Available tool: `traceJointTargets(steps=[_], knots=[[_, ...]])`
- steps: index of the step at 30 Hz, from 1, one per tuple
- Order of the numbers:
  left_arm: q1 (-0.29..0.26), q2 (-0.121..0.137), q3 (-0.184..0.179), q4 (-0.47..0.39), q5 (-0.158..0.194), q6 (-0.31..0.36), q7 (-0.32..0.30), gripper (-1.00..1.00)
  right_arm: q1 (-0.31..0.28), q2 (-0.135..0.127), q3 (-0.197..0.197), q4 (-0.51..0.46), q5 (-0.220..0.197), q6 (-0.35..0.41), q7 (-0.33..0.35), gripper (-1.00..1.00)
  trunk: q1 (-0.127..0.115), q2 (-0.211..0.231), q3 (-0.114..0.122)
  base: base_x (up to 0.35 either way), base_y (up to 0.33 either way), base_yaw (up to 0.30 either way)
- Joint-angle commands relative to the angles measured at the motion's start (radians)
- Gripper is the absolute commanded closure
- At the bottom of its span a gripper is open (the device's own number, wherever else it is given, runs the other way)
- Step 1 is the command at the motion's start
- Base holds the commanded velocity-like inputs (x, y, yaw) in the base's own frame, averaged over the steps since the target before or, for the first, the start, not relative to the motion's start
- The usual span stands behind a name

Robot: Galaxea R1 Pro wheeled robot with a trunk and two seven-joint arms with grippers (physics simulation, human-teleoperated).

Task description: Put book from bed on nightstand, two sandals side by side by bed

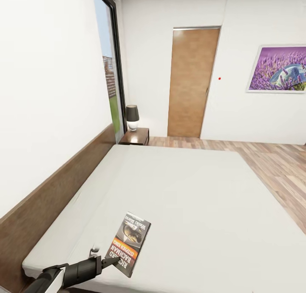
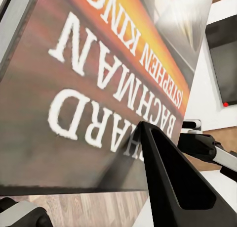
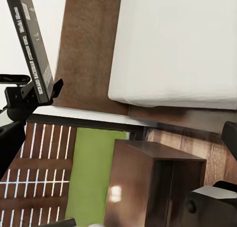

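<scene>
The left gripper (image 1: 114,260) is closed on the lower edge of the book (image 1: 129,243), holding it raised and tilted above the near corner of the bed (image 1: 204,199), cover facing up; right gripper state cannot be determined.

Bedroom: bed (image 1: 204,191), nightstand (image 1: 136,137), lamp (image 1: 132,117)

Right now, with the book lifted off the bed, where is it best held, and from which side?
By its lower edge, where the left gripper already clamps it. The book is thin and flat and stands tilted above the bed, so fingers closing across cover and back from below suit it.
</scene>
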Motion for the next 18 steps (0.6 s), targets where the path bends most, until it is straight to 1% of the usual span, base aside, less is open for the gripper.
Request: traceJointTargets(steps=[1, 18], knots=[[-0.001, 0.001, -0.005, 0.000, 0.009, 0.009, 0.001, 1.00, -0.001, -0.001, 0.005, 0.000, -0.010, 0.009, 0.000, -1.00, 0.001, -0.002, -0.002, 0.000, 0.000, 0.000], [-0.001, 0.001, -0.005, 0.000, 0.010, 0.009, 0.001, 1.00, -0.001, -0.003, -0.001, 0.007, -0.012, 0.011, -0.002, -1.00, 0.001, -0.002, -0.001, 0.000, 0.000, 0.004]])
